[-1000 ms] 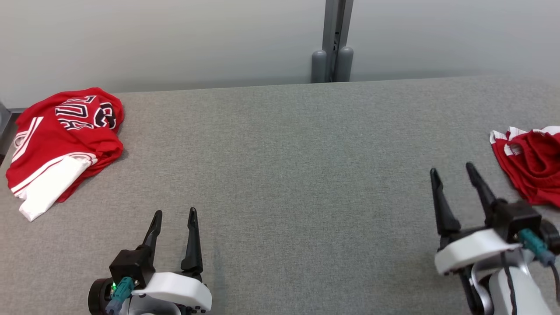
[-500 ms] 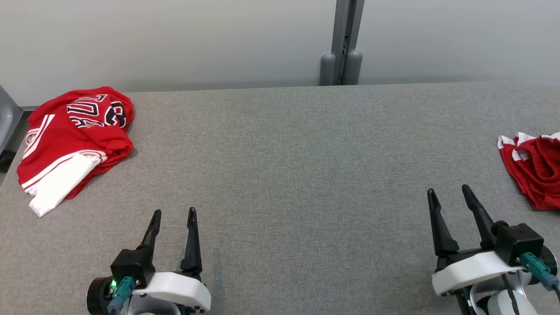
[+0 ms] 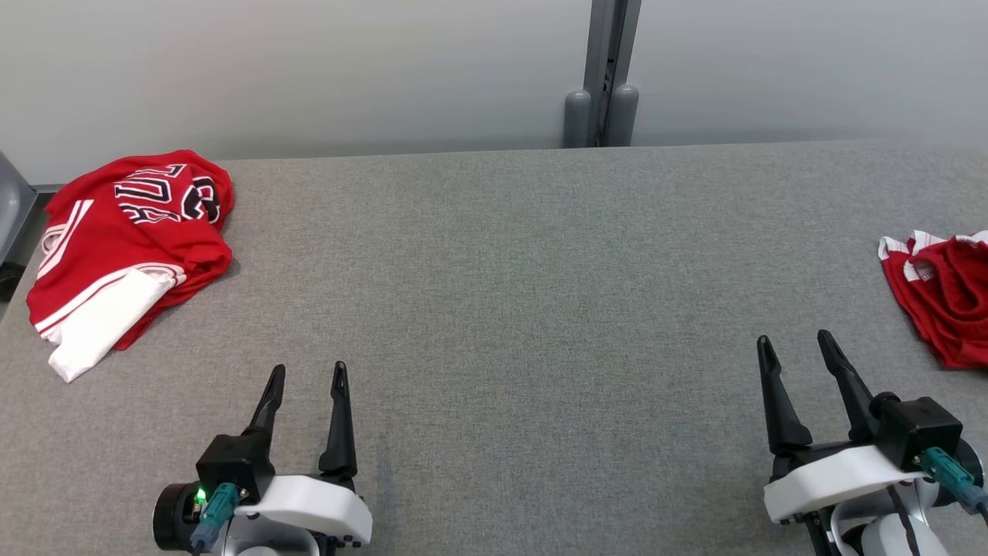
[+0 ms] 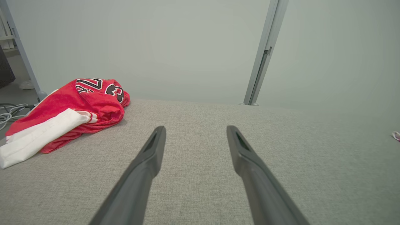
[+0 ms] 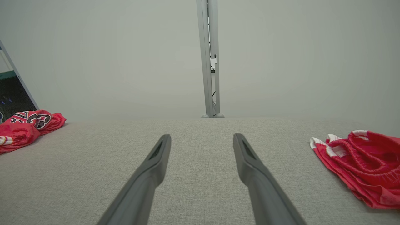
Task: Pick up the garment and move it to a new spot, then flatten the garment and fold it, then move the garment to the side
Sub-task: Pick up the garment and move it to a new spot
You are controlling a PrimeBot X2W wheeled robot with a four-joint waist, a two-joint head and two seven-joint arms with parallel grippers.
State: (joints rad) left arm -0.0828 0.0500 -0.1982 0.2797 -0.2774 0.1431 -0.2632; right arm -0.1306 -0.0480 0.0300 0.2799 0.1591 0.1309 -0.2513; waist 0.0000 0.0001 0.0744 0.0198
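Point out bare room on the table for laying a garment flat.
The middle of the table is bare, between the jersey at far left and the shorts at the right edge, ahead of the left gripper and right gripper. Crowded only at those ends.

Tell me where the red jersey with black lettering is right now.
In the head view the red jersey lies crumpled at the far left corner of the grey table, ahead and left of the left gripper, clear of it.

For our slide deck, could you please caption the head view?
Left tool and right tool open over the grey table; crumpled red jersey far left, red shorts at right edge.
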